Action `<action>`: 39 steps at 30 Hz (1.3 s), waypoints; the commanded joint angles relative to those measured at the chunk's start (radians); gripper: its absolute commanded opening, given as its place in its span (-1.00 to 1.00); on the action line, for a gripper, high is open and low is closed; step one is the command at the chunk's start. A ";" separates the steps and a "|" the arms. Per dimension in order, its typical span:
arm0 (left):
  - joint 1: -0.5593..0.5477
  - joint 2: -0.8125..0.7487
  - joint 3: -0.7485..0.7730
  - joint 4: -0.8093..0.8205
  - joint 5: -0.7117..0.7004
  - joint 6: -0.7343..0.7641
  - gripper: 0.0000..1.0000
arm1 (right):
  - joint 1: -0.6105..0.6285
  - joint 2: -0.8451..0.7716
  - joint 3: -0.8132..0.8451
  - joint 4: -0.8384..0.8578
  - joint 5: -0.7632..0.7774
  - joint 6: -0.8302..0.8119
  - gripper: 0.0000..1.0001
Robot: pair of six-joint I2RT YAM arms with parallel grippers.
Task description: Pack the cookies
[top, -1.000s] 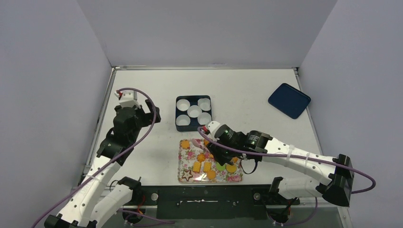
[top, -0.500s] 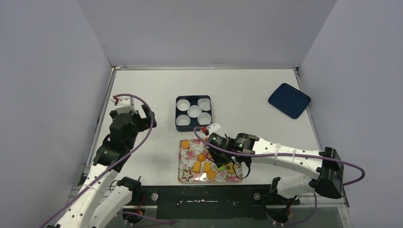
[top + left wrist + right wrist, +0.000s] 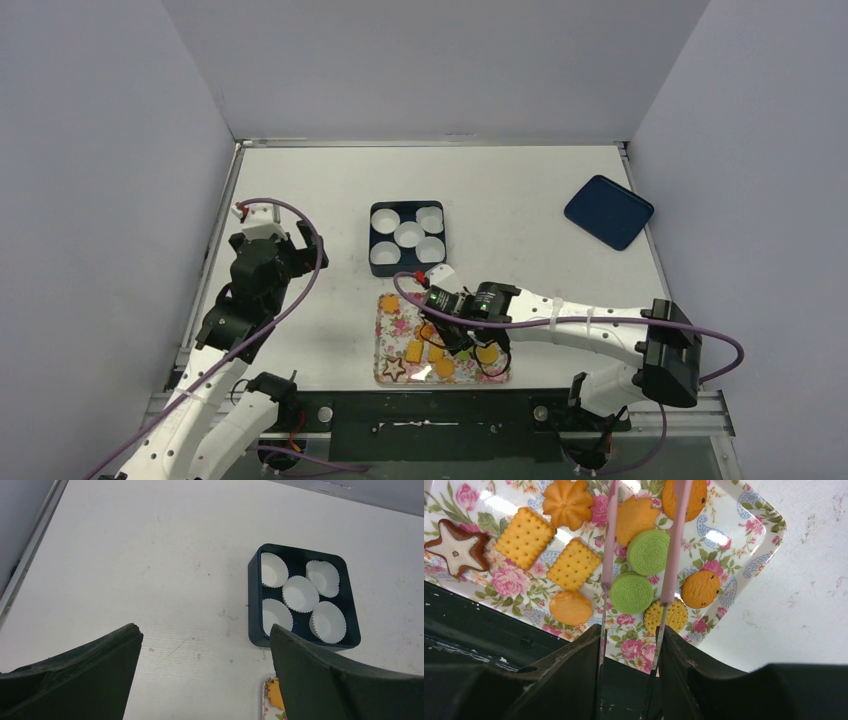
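Note:
The cookies lie on a floral tray: a brown star, orange squares, an orange flower, two green rounds and several orange rounds. My right gripper is shut on pink tongs, whose two arms reach over the tray on either side of the green rounds; their tips run out of the frame. In the top view the right gripper hovers over the tray. My left gripper is open and empty above the table, left of the tray.
A dark blue box holding several white paper cups stands just behind the tray; it also shows in the left wrist view. A dark blue lid lies at the back right. The tray sits at the table's front edge.
My right gripper has come down a little and turned over the tray, the tongs still in it. My left arm drew back a little a second ago and has since stayed still.

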 commanded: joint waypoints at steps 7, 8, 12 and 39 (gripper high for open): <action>-0.006 -0.008 0.007 0.008 -0.019 0.009 0.95 | 0.009 0.048 0.056 0.042 0.030 0.022 -0.21; -0.006 -0.007 0.006 0.008 -0.019 0.009 0.95 | 0.009 0.052 0.057 0.043 0.029 0.022 -0.21; -0.007 -0.005 0.007 0.008 -0.017 0.007 0.95 | 0.009 0.072 0.062 0.042 0.035 0.024 -0.22; -0.009 -0.014 0.004 0.007 -0.016 0.005 0.95 | 0.009 0.066 0.113 -0.013 -0.006 -0.016 -0.34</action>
